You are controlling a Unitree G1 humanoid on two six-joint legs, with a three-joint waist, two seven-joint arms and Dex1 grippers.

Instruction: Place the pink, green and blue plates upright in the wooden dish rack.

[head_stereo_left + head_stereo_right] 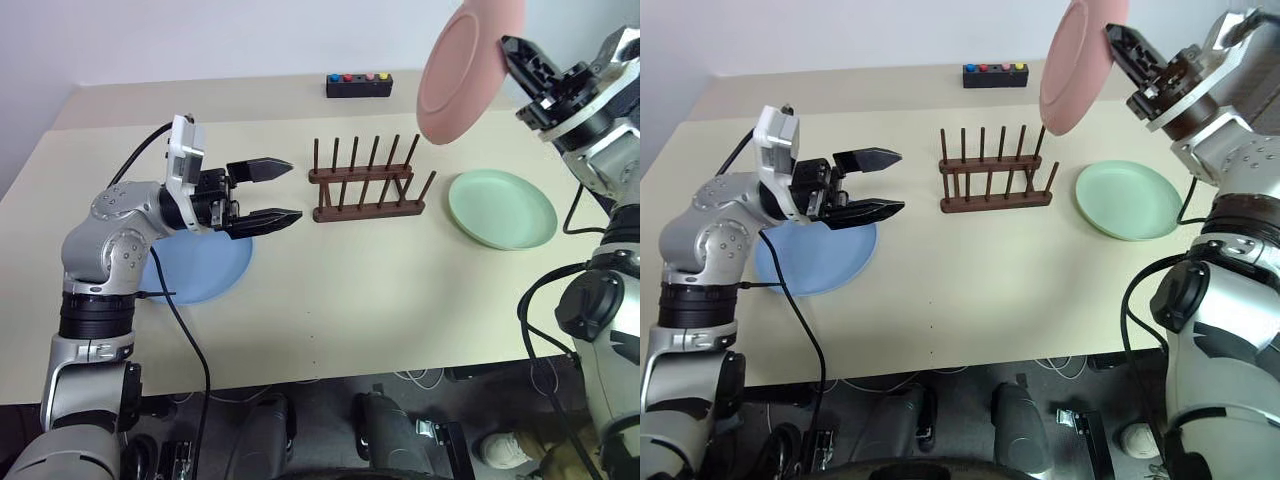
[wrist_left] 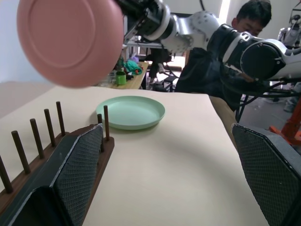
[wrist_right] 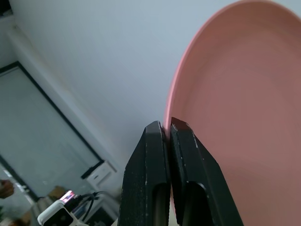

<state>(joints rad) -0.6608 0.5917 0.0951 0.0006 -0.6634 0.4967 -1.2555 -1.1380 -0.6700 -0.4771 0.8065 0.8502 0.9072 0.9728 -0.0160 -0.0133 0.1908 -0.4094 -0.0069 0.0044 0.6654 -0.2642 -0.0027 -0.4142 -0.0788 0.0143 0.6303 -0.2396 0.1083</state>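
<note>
Right gripper (image 3: 165, 129), jaws clamped on the pink plate (image 1: 468, 70), raised to the right of the wooden dish rack (image 1: 365, 180); left gripper (image 1: 280, 193) jaws wide beside it.

left gripper (image 1: 283, 193) hangs level, jaws wide apart, pointing at the wooden dish rack (image 1: 365, 182); right gripper (image 3: 165, 128) raised, clamped on pink plate (image 1: 466, 70).
</note>
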